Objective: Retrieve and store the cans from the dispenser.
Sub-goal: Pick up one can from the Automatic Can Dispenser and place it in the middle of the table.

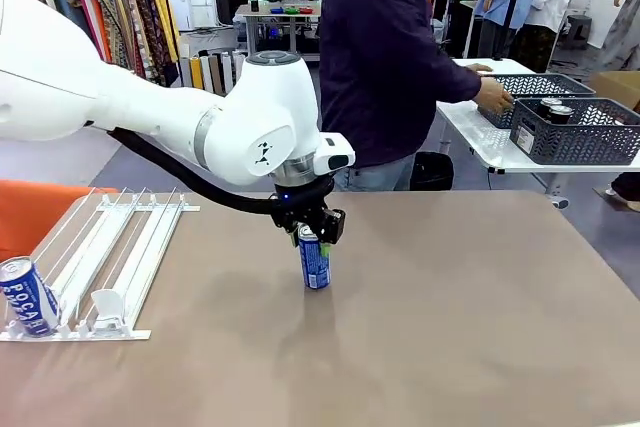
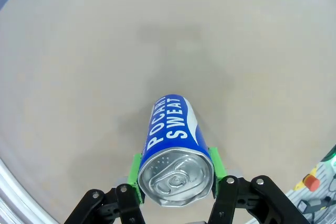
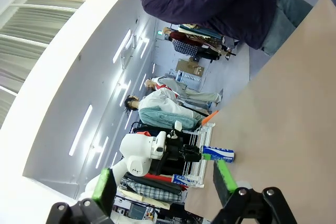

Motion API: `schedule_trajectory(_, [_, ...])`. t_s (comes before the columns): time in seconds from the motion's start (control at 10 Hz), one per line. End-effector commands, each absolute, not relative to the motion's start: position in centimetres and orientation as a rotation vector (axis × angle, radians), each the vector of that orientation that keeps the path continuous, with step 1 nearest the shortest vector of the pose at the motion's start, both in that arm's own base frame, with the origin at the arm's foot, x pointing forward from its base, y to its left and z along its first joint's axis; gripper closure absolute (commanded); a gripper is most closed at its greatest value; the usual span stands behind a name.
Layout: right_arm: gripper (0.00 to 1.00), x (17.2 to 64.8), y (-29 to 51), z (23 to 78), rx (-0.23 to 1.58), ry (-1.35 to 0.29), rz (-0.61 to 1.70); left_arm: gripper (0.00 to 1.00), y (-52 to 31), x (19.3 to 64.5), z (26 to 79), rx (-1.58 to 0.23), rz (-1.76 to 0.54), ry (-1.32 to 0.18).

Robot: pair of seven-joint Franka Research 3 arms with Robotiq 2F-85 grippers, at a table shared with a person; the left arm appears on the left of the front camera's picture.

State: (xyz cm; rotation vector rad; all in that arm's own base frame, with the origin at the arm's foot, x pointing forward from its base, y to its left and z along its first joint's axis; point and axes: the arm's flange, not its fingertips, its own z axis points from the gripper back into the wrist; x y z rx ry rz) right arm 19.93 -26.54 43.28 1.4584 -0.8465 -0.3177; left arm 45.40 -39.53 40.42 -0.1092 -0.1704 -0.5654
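Observation:
My left gripper (image 1: 311,228) is shut on the top of a blue can (image 1: 315,264) with white lettering. The can stands upright at mid-table, its base at the tabletop. In the left wrist view the green pads (image 2: 136,170) press both sides of that can (image 2: 170,124) just under its silver top. The dispenser (image 1: 112,252), a clear rack with white rails, lies at the table's left. Another blue can (image 1: 28,296) leans at the front of its leftmost lane. My right gripper (image 3: 165,184) is open in the air with nothing between its fingers; farther off it sees the held can (image 3: 218,153).
A person stands at the far side, one hand (image 1: 494,97) on a dark grey basket (image 1: 575,132) on a white side table at the right. Dark cans (image 1: 555,109) sit in the nearer basket beside it. Brown tabletop (image 1: 470,307) stretches to the right of the held can.

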Motion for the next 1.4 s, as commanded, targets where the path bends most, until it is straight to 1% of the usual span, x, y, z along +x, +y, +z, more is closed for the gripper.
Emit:
schedule_trajectory(0.0, [0.0,20.1,-26.5,43.8,1.466,-0.857,-0.321,0.0,-39.2,45.3,41.3,-0.102,-0.574,-0.174])
schedule_trajectory(0.2, [0.0,20.1,-26.5,43.8,1.466,-0.857,-0.321,0.0,-38.8,44.5,42.8,-0.09,-0.548,-0.228])
schedule_trajectory(0.3, [0.0,20.1,-26.5,43.8,1.466,-0.857,-0.321,0.0,-38.4,43.6,44.4,-0.07,-0.53,-0.293])
schedule_trajectory(0.4, [0.0,20.1,-26.5,43.8,1.466,-0.857,-0.321,0.0,-37.2,41.6,47.0,-0.08,-0.509,-0.37])
schedule_trajectory(0.5, [0.0,20.1,-26.5,43.8,1.466,-0.857,-0.321,0.0,-35.3,39.6,49.7,-0.115,-0.485,-0.405])
schedule_trajectory(0.6, [0.0,20.1,-26.5,43.8,1.466,-0.857,-0.321,0.0,-32.4,37.5,52.4,-0.144,-0.471,-0.37])
schedule_trajectory(0.7, [0.0,20.1,-26.5,43.8,1.466,-0.857,-0.321,0.0,-28.7,35.8,54.7,-0.2,-0.496,-0.259])
schedule_trajectory(0.8, [0.0,20.1,-26.5,43.8,1.466,-0.857,-0.321,0.0,-24.0,34.7,56.8,-0.316,-0.498,-0.25])
schedule_trajectory(0.9, [0.0,20.1,-26.5,43.8,1.466,-0.857,-0.321,0.0,-19.5,34.0,58.2,-0.346,-0.42,-0.293])
schedule_trajectory(1.1, [0.0,20.1,-26.5,43.8,1.466,-0.857,-0.321,0.0,-9.3,33.1,59.8,-0.576,-0.375,-0.307])
schedule_trajectory(1.3, [0.0,20.1,-26.5,43.8,1.466,-0.857,-0.321,0.0,0.2,32.2,59.0,-0.757,-0.272,-0.313])
